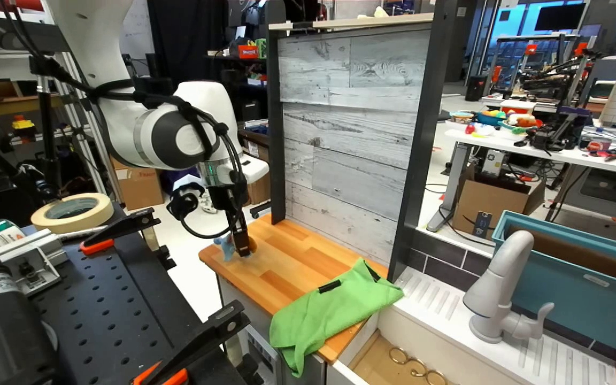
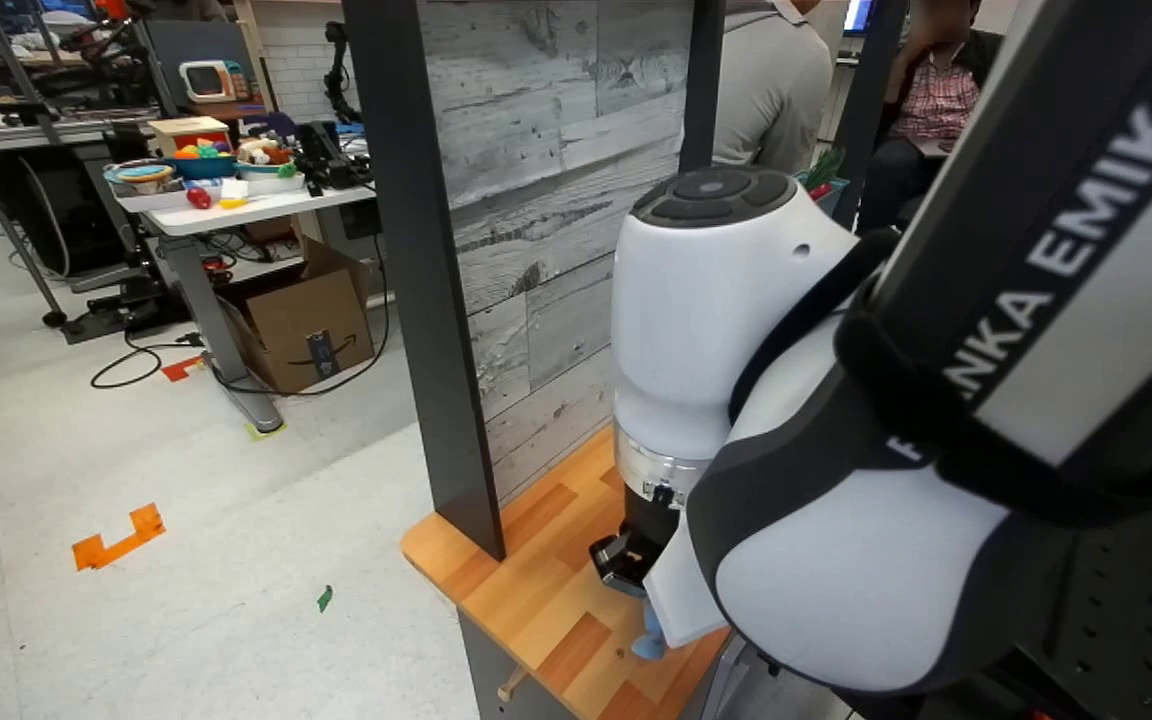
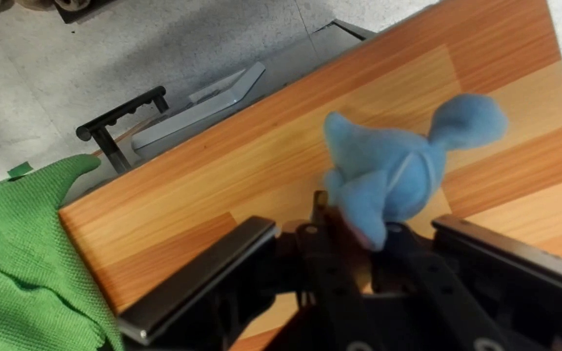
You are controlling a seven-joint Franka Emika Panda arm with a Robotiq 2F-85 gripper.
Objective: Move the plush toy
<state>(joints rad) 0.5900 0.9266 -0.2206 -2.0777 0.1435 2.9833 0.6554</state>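
Note:
The plush toy (image 3: 393,170) is light blue with a round tail lobe and pointed fins; it shows in the middle right of the wrist view. My gripper (image 3: 356,224) is closed around its lower end, with part of the toy between the fingers. In an exterior view the toy (image 1: 226,247) sticks out beside the fingertips of my gripper (image 1: 241,248), with an orange part on the far side, low over the end of the wooden counter (image 1: 286,256). The toy (image 2: 649,635) is mostly hidden by the arm in an exterior view. I cannot tell whether it touches the counter.
A green cloth (image 1: 335,305) lies over the counter's end near the sink and faucet (image 1: 500,294). A grey wood-look panel (image 1: 351,123) with dark posts (image 2: 426,280) stands along the counter's back. A black perforated table (image 1: 105,299) with clamps stands beside it.

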